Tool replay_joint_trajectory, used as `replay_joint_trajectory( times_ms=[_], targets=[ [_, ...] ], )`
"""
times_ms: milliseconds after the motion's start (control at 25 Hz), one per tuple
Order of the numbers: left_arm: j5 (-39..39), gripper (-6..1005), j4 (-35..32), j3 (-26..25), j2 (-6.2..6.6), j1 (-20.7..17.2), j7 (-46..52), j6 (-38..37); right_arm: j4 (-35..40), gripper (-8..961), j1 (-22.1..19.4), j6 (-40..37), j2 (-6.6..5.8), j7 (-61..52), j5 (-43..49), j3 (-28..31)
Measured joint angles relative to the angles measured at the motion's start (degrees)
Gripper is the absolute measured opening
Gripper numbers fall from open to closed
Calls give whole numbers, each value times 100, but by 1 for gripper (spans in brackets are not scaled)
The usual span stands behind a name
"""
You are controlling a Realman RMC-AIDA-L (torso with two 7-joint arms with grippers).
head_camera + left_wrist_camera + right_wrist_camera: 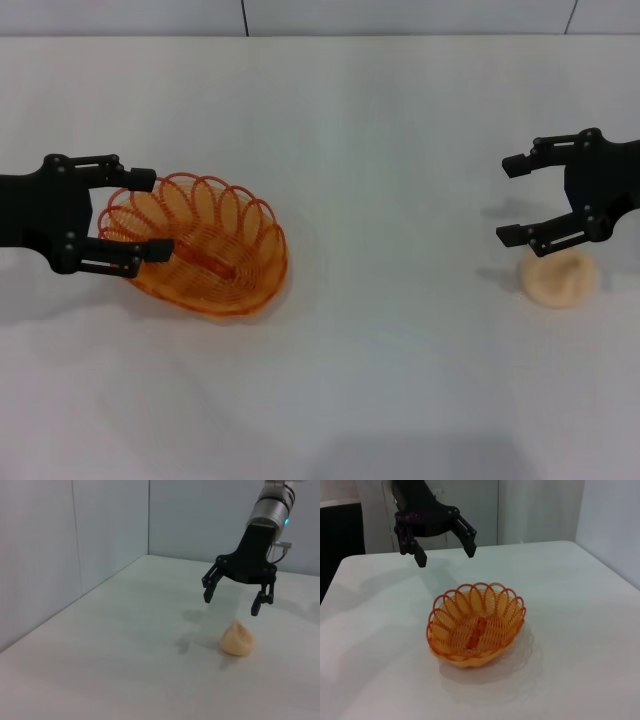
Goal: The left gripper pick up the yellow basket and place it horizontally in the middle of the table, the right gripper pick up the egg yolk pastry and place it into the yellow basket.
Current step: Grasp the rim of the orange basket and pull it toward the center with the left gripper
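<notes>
The yellow basket [215, 255] lies on the white table [400, 380], left of the middle, slightly tilted. My left gripper [148, 213] is open and empty, its fingers over the basket's left end. In the right wrist view it [445, 555] hovers above and behind the basket [475, 625], not touching it. The egg yolk pastry [560, 278] sits on the table at the right. My right gripper [508, 200] is open and empty, hovering just above and behind the pastry. The left wrist view shows it [231, 605] a little above the pastry [237, 639].
Grey walls [60, 555] border the table's far edge and one side. A dark panel [340, 535] stands beyond the table behind the left arm.
</notes>
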State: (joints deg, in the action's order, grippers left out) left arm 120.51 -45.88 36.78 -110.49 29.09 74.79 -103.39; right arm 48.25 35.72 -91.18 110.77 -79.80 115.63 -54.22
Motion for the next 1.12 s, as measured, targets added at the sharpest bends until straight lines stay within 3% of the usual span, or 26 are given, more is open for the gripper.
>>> replay_joint_trajectory(
  times_ms=[760,920,1120],
  targets=[
    [-20,874,-18,-31,-24,11,159,34,-9,868,-60,19,-3,61,-5,0],
    [-20,874,-335,-34,-46,20,904,96,-9,868,-71,74,1,61,-11,0],
    [364,873,-1285,65,-156,9,2753,296,-5,867,-116,209,8,78,-8,0]
  ],
)
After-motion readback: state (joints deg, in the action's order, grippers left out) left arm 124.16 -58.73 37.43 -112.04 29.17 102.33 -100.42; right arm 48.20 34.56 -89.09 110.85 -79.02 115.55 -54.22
